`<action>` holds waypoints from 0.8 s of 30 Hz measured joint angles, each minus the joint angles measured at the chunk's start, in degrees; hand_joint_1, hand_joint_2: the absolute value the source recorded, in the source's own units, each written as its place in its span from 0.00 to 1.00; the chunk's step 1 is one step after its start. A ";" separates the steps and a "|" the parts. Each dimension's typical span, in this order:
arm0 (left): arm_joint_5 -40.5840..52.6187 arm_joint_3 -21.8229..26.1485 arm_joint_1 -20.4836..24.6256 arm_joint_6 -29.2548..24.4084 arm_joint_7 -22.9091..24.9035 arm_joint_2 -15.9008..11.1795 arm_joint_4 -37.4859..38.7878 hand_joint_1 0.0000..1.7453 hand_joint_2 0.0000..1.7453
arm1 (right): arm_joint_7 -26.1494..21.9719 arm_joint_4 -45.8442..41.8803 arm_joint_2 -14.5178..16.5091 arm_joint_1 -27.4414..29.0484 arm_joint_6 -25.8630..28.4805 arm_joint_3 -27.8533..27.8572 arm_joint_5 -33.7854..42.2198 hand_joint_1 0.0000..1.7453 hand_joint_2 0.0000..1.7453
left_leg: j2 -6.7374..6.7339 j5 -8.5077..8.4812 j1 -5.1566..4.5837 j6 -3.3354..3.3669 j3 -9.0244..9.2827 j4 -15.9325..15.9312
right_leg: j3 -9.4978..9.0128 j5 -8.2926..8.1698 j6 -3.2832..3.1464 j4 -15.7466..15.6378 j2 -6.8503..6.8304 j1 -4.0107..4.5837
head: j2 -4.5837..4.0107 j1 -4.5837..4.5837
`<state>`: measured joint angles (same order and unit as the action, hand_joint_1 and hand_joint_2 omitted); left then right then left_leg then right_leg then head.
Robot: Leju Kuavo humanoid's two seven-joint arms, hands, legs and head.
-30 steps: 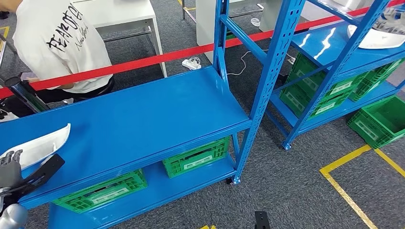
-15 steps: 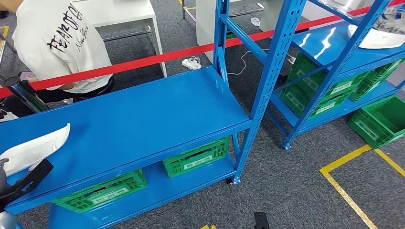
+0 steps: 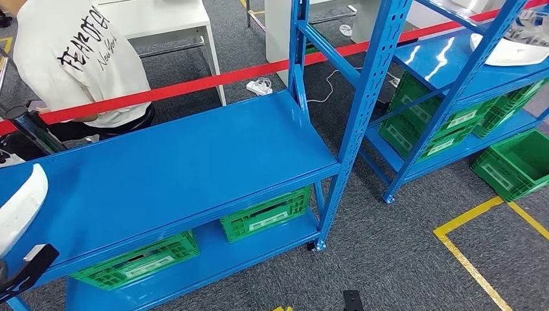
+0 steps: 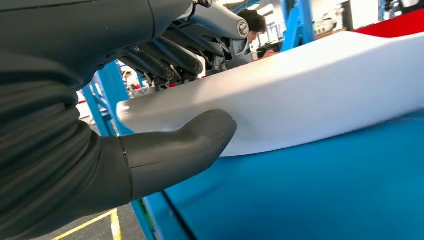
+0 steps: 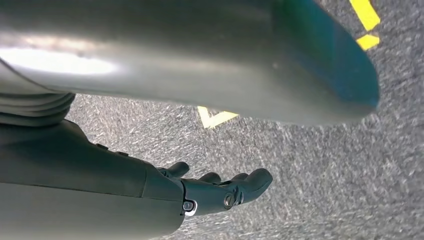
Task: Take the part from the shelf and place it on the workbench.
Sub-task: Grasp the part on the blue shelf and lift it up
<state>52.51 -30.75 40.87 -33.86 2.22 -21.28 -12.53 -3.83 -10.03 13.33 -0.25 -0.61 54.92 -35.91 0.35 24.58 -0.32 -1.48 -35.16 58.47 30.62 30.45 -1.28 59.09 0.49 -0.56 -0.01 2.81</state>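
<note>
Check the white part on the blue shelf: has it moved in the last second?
Yes. The white part, gripped by the left hand, has slid along the blue shelf toward its left front edge, away from the upright post.

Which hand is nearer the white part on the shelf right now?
Left. The left hand grips the white part at the blue shelf, thumb and fingers on opposite faces. The right hand hangs over grey carpet, holding nothing.

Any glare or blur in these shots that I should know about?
Head view: sharp, with white glare streaks on the far blue shelf. Left wrist view: the left hand and white part are slightly soft. Right wrist view: the right hand is sharp, the carpet motion-streaked.
</note>
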 joint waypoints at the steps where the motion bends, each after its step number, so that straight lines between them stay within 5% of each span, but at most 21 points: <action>1: -0.10 0.22 -0.34 -0.14 -0.18 -0.41 -0.08 1.00 1.00 | -0.14 0.00 0.01 0.00 -0.30 -0.01 -0.14 0.00 0.00 | 0.00 0.01 0.00 -0.02 0.08 -0.03 | -0.05 0.01 -0.02 0.00 0.01 0.00 | 0.00 -0.01; 10: -0.81 2.34 -3.00 -2.27 -1.88 -2.90 -0.52 1.00 1.00 | -1.90 0.00 -0.29 0.00 -2.24 -0.29 -1.56 0.00 0.00 | 0.00 0.08 -0.01 -0.09 0.60 -0.23 | -0.40 0.14 -0.11 -0.02 -0.02 -0.02 | 0.01 -0.01; 12: -0.74 2.69 -3.44 -3.59 -2.08 -2.91 -0.65 1.00 0.50 | -2.18 0.00 -0.56 0.00 -2.32 -0.40 -1.78 0.00 0.00 | -0.01 0.08 -0.01 -0.09 0.61 -0.25 | -0.40 0.14 -0.12 -0.02 -0.02 -0.02 | 0.01 -0.01; 14: 0.03 3.00 -3.89 -5.09 -2.31 -2.81 -0.85 1.00 0.50 | -2.30 0.00 -0.86 0.00 -2.30 -0.50 -1.82 0.00 0.00 | -0.02 0.08 -0.01 -0.09 0.62 -0.25 | -0.38 0.14 -0.12 -0.02 -0.01 -0.03 | 0.01 -0.01; 16: 2.70 3.58 -4.28 -6.07 -1.89 -2.47 -1.54 1.00 1.00 | -2.40 0.00 -1.14 -0.03 -2.16 -0.54 -1.65 0.00 0.00 | -0.02 0.08 0.00 -0.09 0.61 -0.25 | -0.36 0.15 -0.12 -0.02 -0.01 -0.04 | 0.01 -0.01; 20: 16.32 8.03 -5.51 -6.42 -2.09 -0.56 -6.92 1.00 1.00 | -2.89 0.00 -1.41 -0.17 -0.88 -0.49 -0.68 0.00 0.00 | 0.07 0.05 0.01 -0.06 0.50 -0.22 | -0.28 0.16 -0.12 -0.03 -0.15 -0.08 | 0.01 -0.02; 24: 27.43 18.77 -5.50 -6.43 -10.04 4.39 -15.58 1.00 1.00 | -3.38 0.00 -1.44 -0.73 -0.26 -0.18 -0.10 0.00 0.00 | 0.04 0.02 0.01 -0.03 0.32 -0.13 | -0.15 0.06 -0.05 -0.03 -0.07 -0.09 | -0.01 0.00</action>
<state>79.95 -11.98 35.37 -40.28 -7.81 -16.90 -28.11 -7.21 -10.03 11.89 -0.98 -0.87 54.74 -36.01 0.39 24.60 -0.31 -1.51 -34.84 58.33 30.47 30.51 -1.33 59.06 0.42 -0.65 -0.02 2.81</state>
